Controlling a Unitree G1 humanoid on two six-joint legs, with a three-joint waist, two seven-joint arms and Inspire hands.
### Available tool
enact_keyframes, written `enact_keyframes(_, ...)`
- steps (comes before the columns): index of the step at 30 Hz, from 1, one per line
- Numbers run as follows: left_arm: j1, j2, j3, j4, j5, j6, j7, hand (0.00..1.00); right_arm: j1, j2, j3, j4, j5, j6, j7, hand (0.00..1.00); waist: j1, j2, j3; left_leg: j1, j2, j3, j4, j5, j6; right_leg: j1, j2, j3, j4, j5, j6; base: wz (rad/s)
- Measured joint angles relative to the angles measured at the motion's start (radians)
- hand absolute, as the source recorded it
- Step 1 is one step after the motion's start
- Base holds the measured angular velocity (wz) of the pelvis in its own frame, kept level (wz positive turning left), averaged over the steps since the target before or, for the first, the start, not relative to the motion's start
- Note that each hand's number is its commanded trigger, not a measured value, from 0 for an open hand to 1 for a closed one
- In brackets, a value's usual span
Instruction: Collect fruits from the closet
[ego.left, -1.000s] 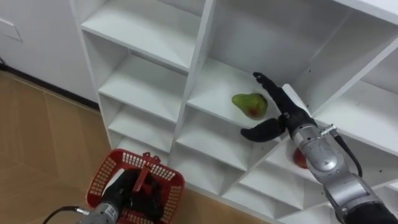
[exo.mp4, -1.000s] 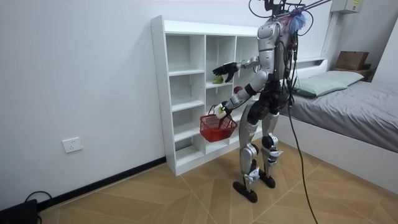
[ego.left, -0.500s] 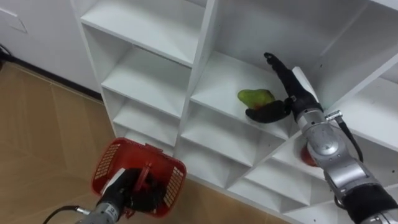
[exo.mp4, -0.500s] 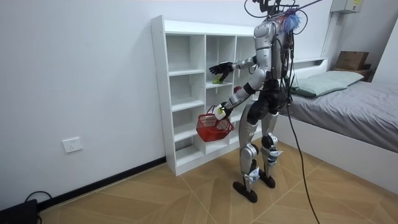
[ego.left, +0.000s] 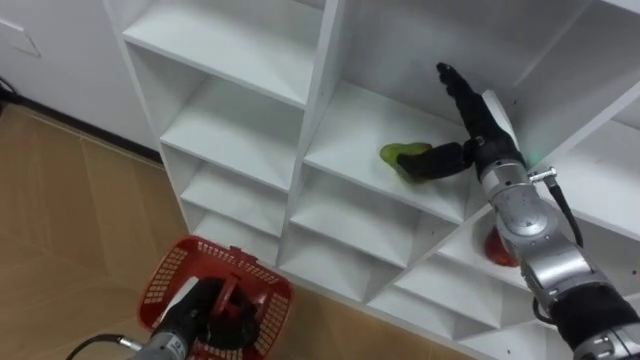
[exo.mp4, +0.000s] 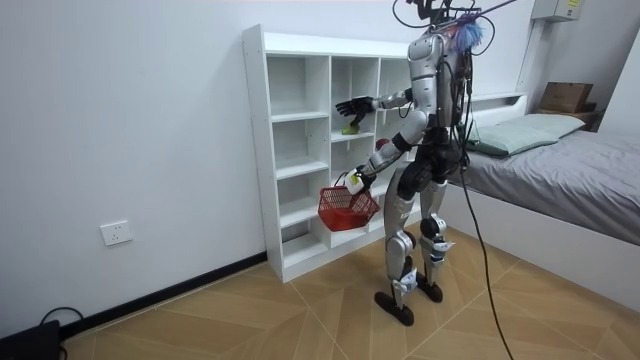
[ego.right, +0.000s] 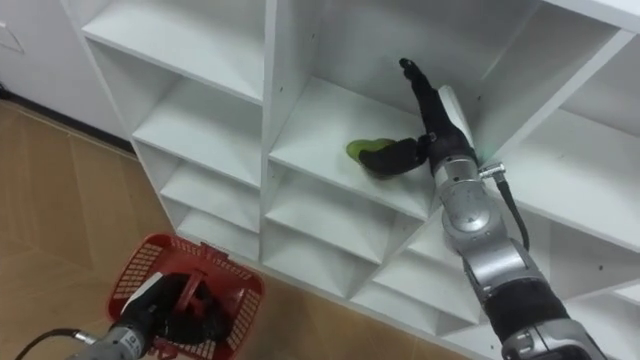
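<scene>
Collection stands at first pick: right hand (ego.left: 480, 138), fingers straight, thumb against green pear (ego.left: 396, 154) on the closet shelf (ego.left: 350, 128); left hand (ego.left: 208, 308) clenched on red basket (ego.left: 165, 280) handle; basket apparently empty; red fruit (ego.left: 497, 248) below uncollected.

Place: a bedroom in a home.
Bed: a made bed (exo.mp4: 590, 175) with a grey cover and a pillow (exo.mp4: 515, 133) stands at the room view's right.
Storage: a white closet (exo.mp4: 300, 150) of open cubby shelves stands against the wall.
Floor: wooden parquet (exo.mp4: 300, 320), with a dark skirting board (exo.mp4: 180, 290) along the wall.
Wall: plain white, with a socket (exo.mp4: 117, 233) low down.
Clutter: a brown box (exo.mp4: 565, 96) sits on the white ledge behind the pillow.
</scene>
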Motion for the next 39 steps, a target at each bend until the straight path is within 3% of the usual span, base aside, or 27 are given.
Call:
enact_keyframes(7, 0.001, -0.012, 0.0, 0.0, 0.0, 0.0, 0.001, 1.0, 0.0, 0.0, -0.004, 0.001, -0.001, 0.0, 0.039, 0.0, -0.005, 0.0, 0.0001, 0.0, -0.002, 0.002, -0.001, 0.001, 0.002, -0.001, -0.002, 0.003, 0.0, 0.0, 0.001, 0.0)
enact_keyframes(39, 0.001, -0.01, -0.003, 0.039, -0.001, 0.0, -0.022, 1.0, 0.0, 0.003, 0.008, 0.071, -0.025, 0.004, 0.111, 0.0, -0.003, -0.002, -0.0005, -0.009, -0.005, 0.004, 0.0, 0.002, 0.004, -0.007, -0.006, 0.005, 0.0, 0.001, 0.003, 0.0)
